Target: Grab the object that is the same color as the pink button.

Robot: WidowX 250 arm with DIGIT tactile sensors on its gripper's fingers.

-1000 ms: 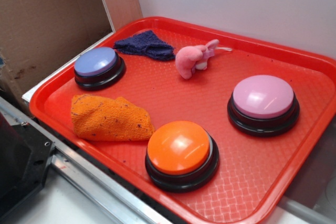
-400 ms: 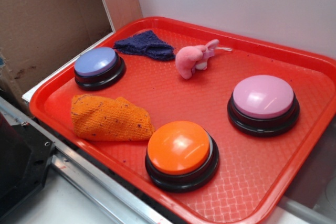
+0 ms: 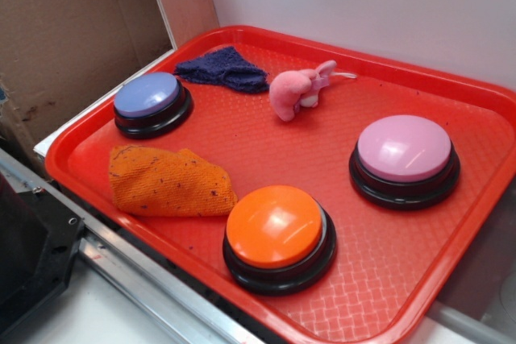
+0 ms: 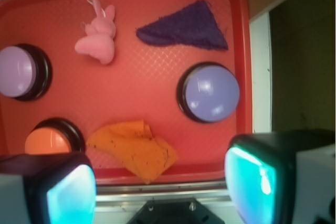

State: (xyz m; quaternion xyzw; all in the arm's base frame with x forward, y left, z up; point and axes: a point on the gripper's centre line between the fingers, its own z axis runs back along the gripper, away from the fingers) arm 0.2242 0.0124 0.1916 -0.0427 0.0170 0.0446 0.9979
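The gripper [image 4: 160, 184] hung spread wide and empty above the tray's [image 3: 242, 38] near edge, the approach barely begun, while the toy [image 3: 297, 92] lay at the far side beside the blue cloth [image 3: 224, 68], so it needed to reach across and descend.

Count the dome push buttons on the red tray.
3. The lavender-blue button sits near the tray's left edge, the orange button at the front, the pink button on the right. None appears hidden.
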